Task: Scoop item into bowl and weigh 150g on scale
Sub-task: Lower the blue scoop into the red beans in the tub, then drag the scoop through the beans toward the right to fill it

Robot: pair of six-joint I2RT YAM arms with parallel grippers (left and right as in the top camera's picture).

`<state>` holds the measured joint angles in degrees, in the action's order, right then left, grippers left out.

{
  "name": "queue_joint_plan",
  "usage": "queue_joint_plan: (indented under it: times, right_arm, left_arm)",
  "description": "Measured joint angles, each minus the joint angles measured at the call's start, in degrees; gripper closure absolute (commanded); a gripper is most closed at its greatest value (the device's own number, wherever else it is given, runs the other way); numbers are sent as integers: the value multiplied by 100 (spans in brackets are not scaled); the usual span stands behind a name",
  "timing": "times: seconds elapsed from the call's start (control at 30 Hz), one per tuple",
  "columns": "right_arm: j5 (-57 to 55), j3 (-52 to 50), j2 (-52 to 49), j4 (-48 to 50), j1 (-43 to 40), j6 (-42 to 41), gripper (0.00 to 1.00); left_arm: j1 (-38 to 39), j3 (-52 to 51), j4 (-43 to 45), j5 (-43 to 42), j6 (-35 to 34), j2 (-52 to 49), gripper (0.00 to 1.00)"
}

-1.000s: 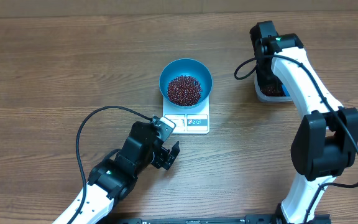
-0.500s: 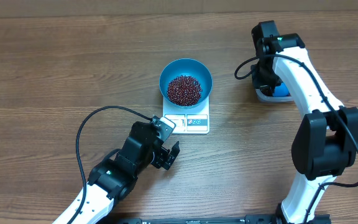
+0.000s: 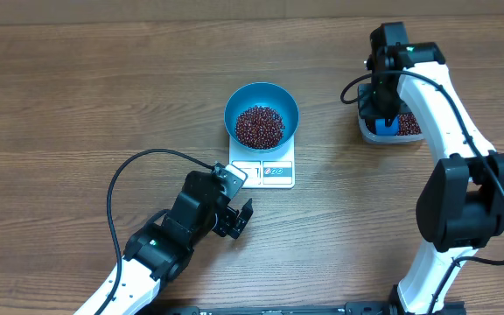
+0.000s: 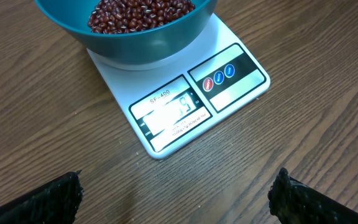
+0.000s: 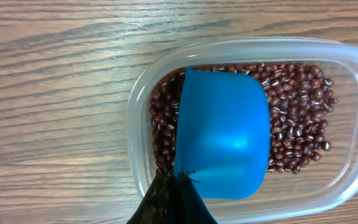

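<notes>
Across the brown wooden counter (image 3: 77, 87), the left arm (image 3: 138, 262) and the white right arm (image 3: 449, 114) reached in from the near edge. Toward the middle sat the small white square digital scale (image 3: 275, 172). It carried the round bright blue plastic bowl (image 3: 229, 112), which covered all but its front strip, and the display digits were too washed out to read. Well apart to the right stood a clear rectangular plastic tub (image 5: 135, 124). The left fingers (image 4: 48, 202) hung spread wide and empty just in front of the scale. The right fingers (image 5: 173, 202) were pinched tight on a small blue plastic scoop (image 5: 222, 134) held over the tub. Small dark red-brown beans (image 3: 260, 127) lay heaped in the bowl, and more covered the tub's floor beneath the scoop.
</notes>
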<state>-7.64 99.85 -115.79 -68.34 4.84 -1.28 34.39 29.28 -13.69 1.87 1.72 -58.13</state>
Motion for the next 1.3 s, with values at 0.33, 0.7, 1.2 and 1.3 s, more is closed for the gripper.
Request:
queue_joint_plan:
  times: [0.33,0.7,1.2,1.3]
  right_arm:
    - [634,66,0,-22,-367,-2,96]
    - [2159,103,0,11,-1244,184,96]
    - [3298,103,0,-28,-1648,282,96]
    - [3303,103,0,-26,-1648,282,96]
  left_arm:
    - [0,0,0,0,0,0,0]
    - [0,0,0,0,0,0,1]
    - [0,0,0,0,0,0,0]
    - [0,0,0,0,0,0,0]
